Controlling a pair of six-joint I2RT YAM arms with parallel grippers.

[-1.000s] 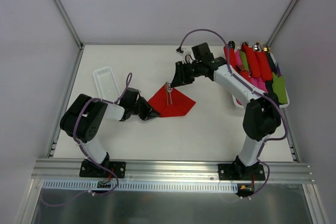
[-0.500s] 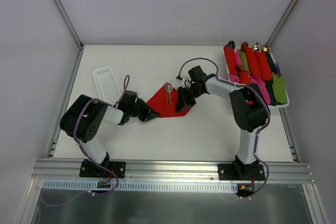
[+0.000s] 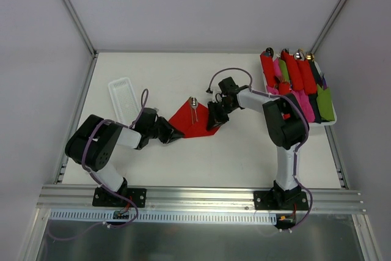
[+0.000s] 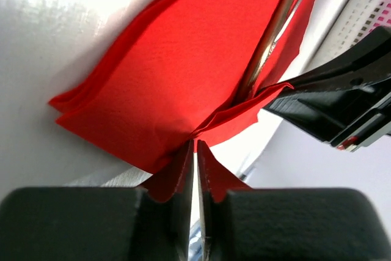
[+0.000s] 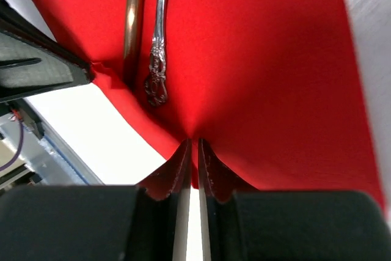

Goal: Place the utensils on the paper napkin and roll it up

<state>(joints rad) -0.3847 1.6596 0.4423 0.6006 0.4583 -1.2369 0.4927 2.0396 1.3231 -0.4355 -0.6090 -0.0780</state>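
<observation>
The red paper napkin [image 3: 190, 124] lies mid-table, partly folded. Slim silvery utensils [image 3: 194, 104] lie on it, heads pointing to the back. My left gripper [image 3: 175, 134] is shut on the napkin's left corner; in the left wrist view [image 4: 195, 148] the red paper [image 4: 183, 59] sits in the closed tips, with a utensil handle [image 4: 275, 29] in the fold. My right gripper [image 3: 214, 120] is shut on the napkin's right edge; in the right wrist view [image 5: 194, 145] two handles [image 5: 157, 41] lie on the red sheet [image 5: 263, 77].
A white tray [image 3: 333, 121] at the back right holds several red, pink and green rolled bundles [image 3: 296, 71]. A small empty white tray [image 3: 124, 97] lies at the left. Metal frame posts stand at the back corners.
My right gripper came down from above to the napkin's right edge and closed on it. The napkin's right corner has drawn inward. The left arm shifted slightly.
</observation>
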